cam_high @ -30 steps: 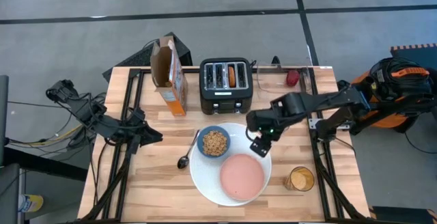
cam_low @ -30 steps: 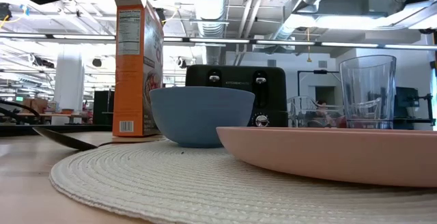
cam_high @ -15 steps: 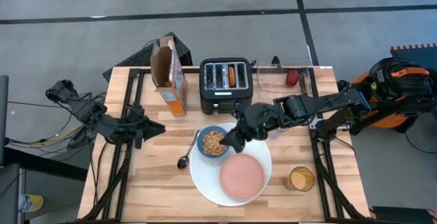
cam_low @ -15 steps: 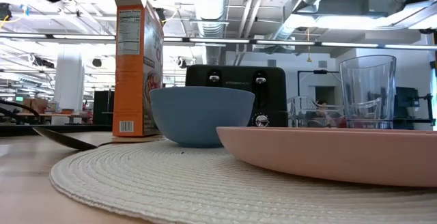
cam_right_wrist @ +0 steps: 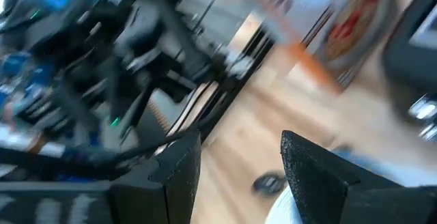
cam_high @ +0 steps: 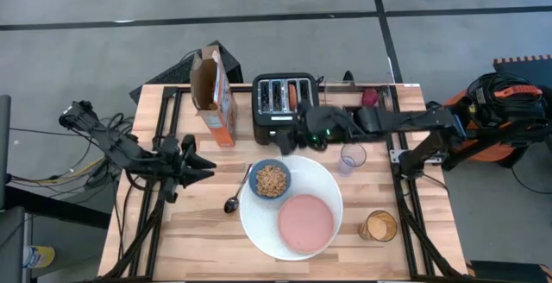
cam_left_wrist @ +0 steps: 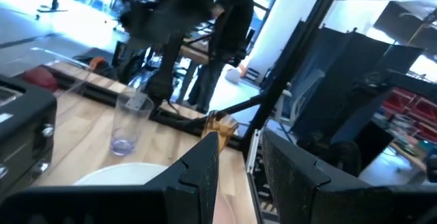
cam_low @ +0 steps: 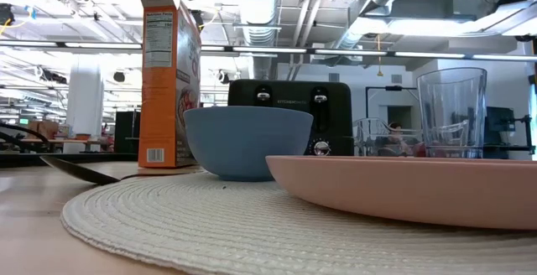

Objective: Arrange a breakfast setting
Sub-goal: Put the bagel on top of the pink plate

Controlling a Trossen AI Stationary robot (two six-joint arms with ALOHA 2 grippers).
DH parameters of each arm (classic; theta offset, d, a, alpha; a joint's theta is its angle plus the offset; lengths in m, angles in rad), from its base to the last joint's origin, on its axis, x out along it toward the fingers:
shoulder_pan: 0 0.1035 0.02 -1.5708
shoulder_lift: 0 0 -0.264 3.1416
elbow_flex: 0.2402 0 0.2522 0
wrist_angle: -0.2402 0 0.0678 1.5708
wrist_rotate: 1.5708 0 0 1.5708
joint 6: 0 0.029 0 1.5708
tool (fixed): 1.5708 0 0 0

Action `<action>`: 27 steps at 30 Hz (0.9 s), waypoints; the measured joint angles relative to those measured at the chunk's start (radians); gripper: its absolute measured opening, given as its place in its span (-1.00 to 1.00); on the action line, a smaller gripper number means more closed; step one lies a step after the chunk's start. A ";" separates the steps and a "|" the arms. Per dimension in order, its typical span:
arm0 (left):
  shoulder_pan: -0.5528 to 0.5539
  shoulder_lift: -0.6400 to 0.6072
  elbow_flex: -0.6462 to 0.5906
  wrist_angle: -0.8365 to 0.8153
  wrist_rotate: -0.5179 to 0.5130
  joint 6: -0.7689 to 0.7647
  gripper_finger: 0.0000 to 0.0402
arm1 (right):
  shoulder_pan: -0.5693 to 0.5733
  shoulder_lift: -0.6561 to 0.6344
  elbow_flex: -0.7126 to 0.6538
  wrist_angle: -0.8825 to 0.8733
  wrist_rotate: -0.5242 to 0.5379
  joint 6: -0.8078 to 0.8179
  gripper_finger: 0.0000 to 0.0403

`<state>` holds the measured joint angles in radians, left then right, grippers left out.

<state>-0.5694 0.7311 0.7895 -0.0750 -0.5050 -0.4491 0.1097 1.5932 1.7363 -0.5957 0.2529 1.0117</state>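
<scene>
The table [cam_high: 185, 231] is pale, matt planked wood. Beside the right claw [cam_high: 304, 136], the toaster [cam_high: 274, 115] is glossy black plastic with metal knobs. Below it, the tumbler [cam_high: 351, 156] is clear glass; the placemat [cam_low: 168, 216] shows a ribbed, woven-looking matt surface.

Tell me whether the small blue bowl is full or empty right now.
Not empty: from above, the small blue bowl on the big white round placemat holds brown cereal across most of its inside.

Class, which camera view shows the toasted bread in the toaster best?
The high view: the round toasted bread shows from above, sitting in a slot of the black toaster. The low view shows only the toaster's front, the left wrist view its corner, the right wrist view a blurred edge; none shows the bread.
</scene>
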 joint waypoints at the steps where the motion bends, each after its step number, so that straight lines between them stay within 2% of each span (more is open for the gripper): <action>1: 0.000 0.000 0.000 0.004 0.001 0.005 -0.50 | -0.021 0.000 0.000 -0.001 0.004 -0.016 0.11; 10: 0.000 0.000 0.000 0.022 0.036 0.022 -0.50 | -0.253 0.000 0.000 -0.012 -0.006 -0.051 0.11; 16: 0.000 0.000 0.000 0.021 0.037 0.008 -0.50 | -0.385 0.000 0.000 -0.150 -0.014 -0.104 0.11; 27: 0.039 0.000 0.000 -0.018 0.024 0.018 -0.50 | -0.495 0.153 -0.001 -0.189 -0.007 -0.210 0.04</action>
<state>-0.5303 0.7307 0.7895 -0.0930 -0.4807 -0.4308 -0.3849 1.7466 1.7355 -0.7851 0.2463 0.8021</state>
